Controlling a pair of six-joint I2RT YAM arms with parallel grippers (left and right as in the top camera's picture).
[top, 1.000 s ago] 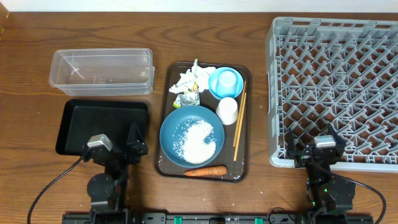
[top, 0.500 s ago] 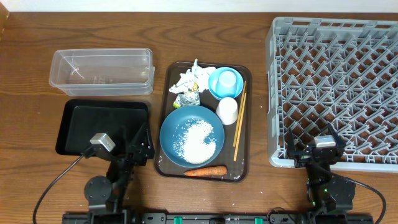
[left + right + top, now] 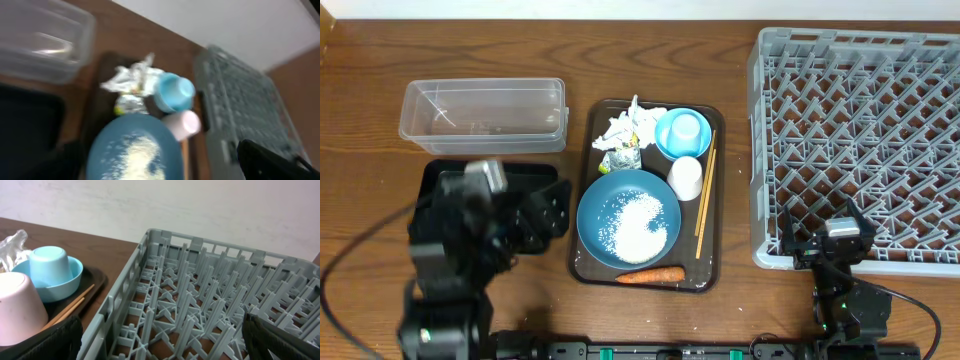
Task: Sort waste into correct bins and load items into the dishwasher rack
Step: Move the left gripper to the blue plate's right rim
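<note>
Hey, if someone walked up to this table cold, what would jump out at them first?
The big grey rack fills the right side, with nothing loaded in it. In the middle, a brown tray holds a blue dish with a heap of white rice. An orange carrot lies just in front of the dish.

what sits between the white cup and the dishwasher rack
Only the wooden chopsticks, lying flat right of the white cup on the brown serving tray, then the tray's rim and a strip of bare table. Nothing tall stands before the dishwasher rack; a lifted cup would probably clear them.
</note>
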